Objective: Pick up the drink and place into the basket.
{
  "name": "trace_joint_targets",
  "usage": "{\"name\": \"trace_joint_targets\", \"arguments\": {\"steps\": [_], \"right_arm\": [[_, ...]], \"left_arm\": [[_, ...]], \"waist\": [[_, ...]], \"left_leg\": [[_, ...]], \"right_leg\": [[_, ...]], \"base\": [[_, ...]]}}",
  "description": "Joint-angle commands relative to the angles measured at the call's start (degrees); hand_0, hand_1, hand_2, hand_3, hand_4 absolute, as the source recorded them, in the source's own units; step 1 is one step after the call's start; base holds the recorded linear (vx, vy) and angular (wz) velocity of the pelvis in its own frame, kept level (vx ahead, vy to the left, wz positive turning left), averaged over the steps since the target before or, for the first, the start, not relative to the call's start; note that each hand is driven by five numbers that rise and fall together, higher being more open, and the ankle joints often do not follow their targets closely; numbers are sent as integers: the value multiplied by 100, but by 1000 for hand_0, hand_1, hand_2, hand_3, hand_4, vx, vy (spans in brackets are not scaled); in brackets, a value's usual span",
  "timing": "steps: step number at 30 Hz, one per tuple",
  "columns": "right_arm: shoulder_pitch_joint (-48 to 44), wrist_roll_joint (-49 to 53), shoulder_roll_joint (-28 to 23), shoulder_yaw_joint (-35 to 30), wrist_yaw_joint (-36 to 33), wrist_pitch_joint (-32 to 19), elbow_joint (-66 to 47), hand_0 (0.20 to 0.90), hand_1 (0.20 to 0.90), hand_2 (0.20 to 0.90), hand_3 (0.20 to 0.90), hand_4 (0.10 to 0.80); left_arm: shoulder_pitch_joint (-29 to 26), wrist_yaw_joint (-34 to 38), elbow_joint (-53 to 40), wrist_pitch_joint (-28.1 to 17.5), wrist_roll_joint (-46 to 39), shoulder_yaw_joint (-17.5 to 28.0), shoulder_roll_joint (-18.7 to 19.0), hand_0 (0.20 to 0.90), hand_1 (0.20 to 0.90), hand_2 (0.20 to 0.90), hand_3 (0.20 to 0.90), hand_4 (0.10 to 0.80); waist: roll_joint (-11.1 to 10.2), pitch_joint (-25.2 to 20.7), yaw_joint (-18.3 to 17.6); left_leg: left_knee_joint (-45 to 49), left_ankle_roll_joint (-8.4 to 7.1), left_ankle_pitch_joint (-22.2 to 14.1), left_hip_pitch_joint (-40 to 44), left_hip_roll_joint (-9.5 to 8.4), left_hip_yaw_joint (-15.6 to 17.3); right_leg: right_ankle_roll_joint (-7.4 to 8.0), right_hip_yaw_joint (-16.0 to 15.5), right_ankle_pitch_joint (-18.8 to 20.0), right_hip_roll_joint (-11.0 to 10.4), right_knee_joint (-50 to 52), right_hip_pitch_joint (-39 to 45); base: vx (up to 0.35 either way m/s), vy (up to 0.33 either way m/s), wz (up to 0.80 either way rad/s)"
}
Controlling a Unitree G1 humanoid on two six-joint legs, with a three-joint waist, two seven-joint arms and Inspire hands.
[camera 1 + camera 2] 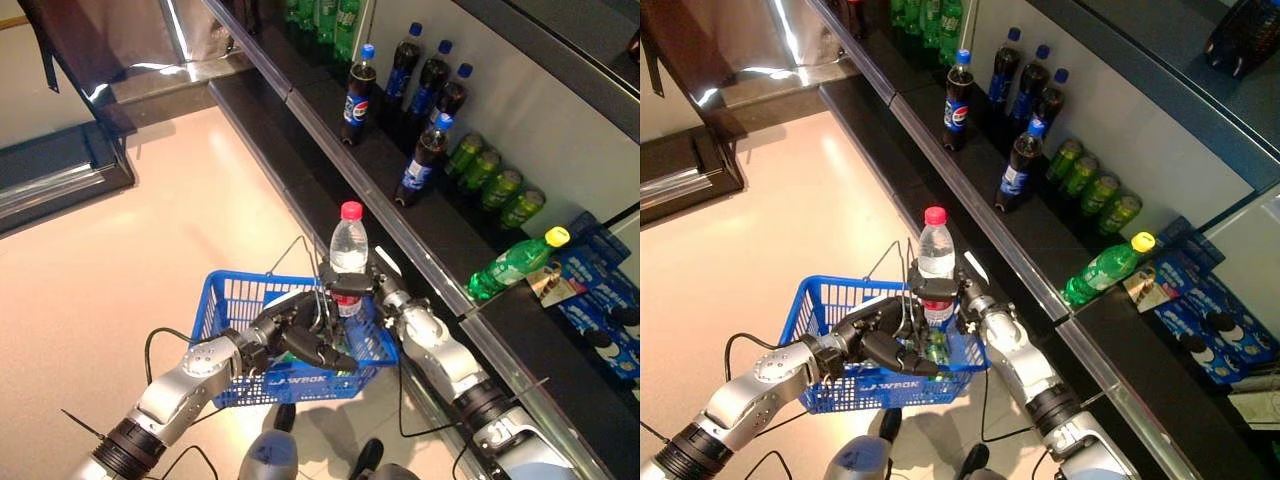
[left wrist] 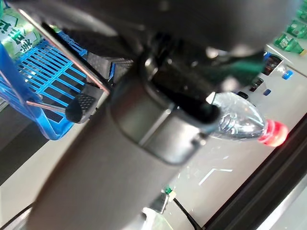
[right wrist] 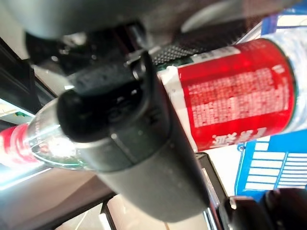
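Observation:
A clear water bottle with a red cap and red label stands upright over the right end of the blue wire basket. My right hand is shut round its label from the shelf side; in the right wrist view the thumb lies across the bottle. The bottle's lower part sits at the level of the basket rim. My left hand is curled on the basket's wire handle at the front right corner. A green packet lies inside the basket.
A dark shelf runs along the right, close to the basket. On it stand cola bottles, green bottles, a green bottle with a yellow cap and blue boxes. Pale floor spreads to the left.

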Motion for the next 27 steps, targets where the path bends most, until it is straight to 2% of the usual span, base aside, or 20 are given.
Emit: {"name": "trace_joint_targets", "arguments": {"steps": [1,16,27], "right_arm": [[260,-66,67,500,-40,-407,159,300,300,300,200,100],[502,274,-197,-262,-73,-717,-235,300,300,300,200,100],[600,385,-262,-511,-71,-802,-208,300,300,300,200,100]], "left_arm": [[-1545,-1250,-2491,-2218,-941,290,-1571,300,300,300,200,100],[-1445,-1400,-2384,-2291,-1104,534,-1404,300,300,300,200,100],[-1417,-1447,-2359,-2298,-1160,601,-1347,300,300,300,200,100]], "waist": [[190,-1651,-74],[220,-1670,-200],[238,-1683,-242]], "left_leg": [[26,-133,-611,395,133,446],[12,-127,-645,462,141,499],[17,-132,-659,495,152,521]], "right_leg": [[108,-39,165,-55,44,-125],[120,12,156,-60,41,-110],[118,27,143,-69,42,-86]], "base": [[0,0,0],[0,0,0],[0,0,0]]}}
